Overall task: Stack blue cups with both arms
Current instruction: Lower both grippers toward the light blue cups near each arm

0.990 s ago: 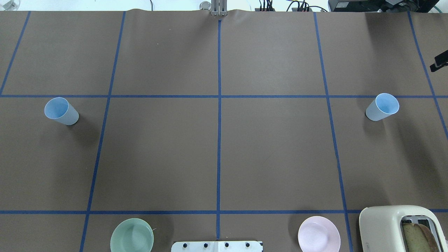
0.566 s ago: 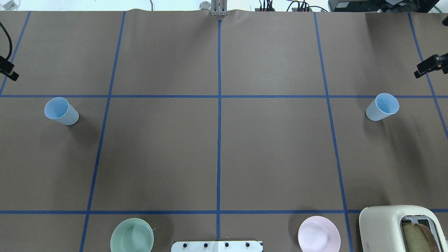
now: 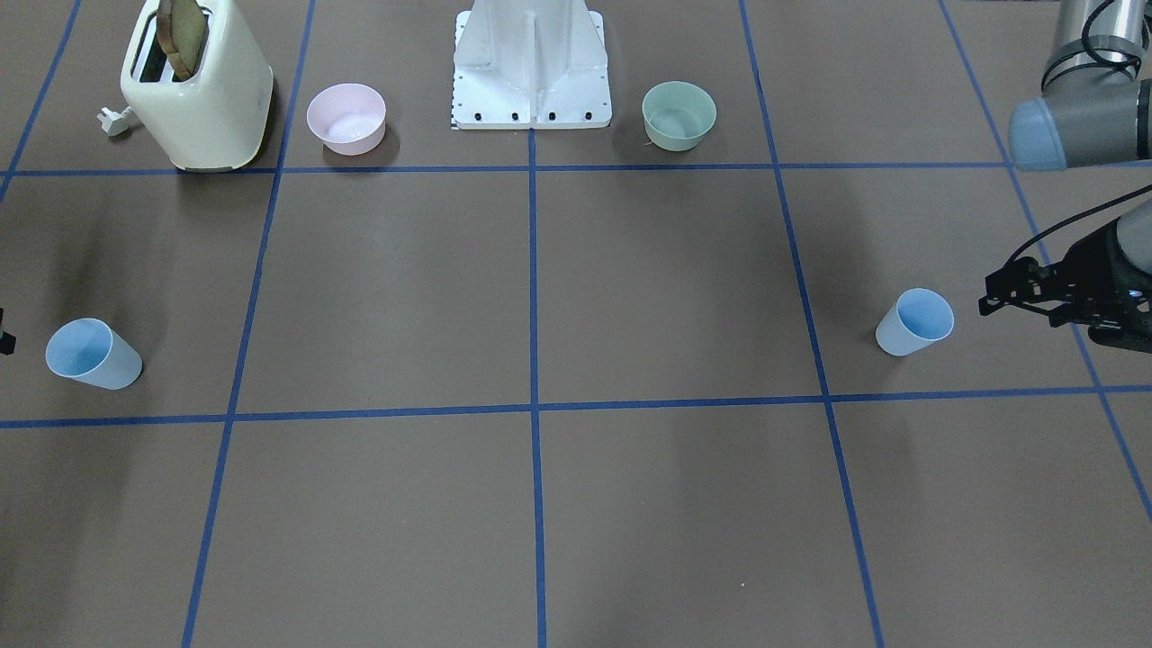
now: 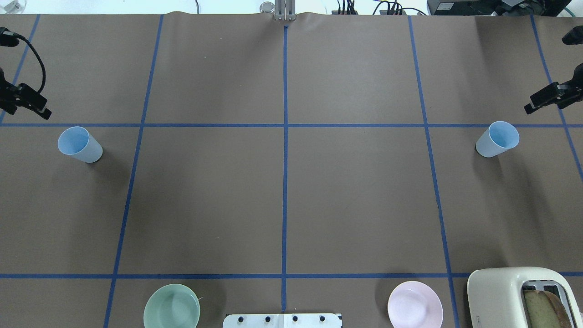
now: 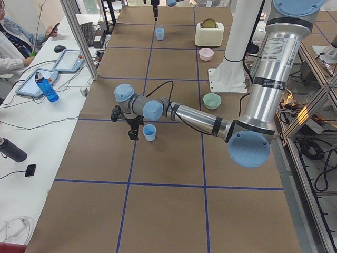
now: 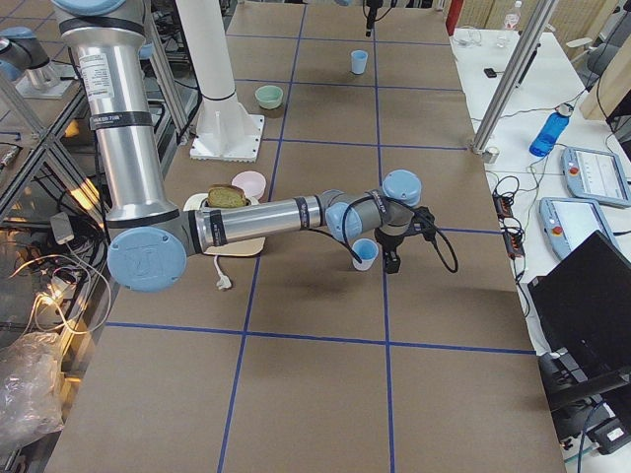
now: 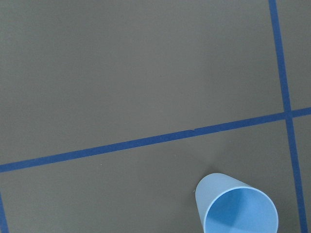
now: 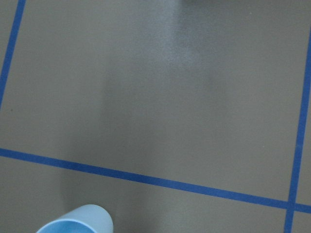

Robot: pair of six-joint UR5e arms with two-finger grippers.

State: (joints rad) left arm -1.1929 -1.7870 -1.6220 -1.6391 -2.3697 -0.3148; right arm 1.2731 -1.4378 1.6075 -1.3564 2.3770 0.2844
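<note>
Two pale-blue cups stand upright and far apart on the brown table. The left cup [image 4: 79,145] also shows in the front view [image 3: 915,322] and at the bottom of the left wrist view [image 7: 236,205]. The right cup [image 4: 497,139] also shows in the front view [image 3: 93,354] and at the bottom edge of the right wrist view [image 8: 75,221]. My left gripper [image 3: 1035,310] hovers just outward of the left cup, apart from it; its fingers look spread and empty. My right gripper [image 4: 544,99] hovers outward and beyond the right cup; its jaws are not clear.
A mint-green bowl [image 4: 171,306] and a pink bowl [image 4: 415,304] sit near the white pedestal base [image 4: 282,320]. A cream toaster [image 4: 510,296] with bread stands at the near right corner. Blue tape lines grid the table.
Both grippers have come further into the overhead view from the side edges, moving inward toward the cups. The cups have not moved.
</note>
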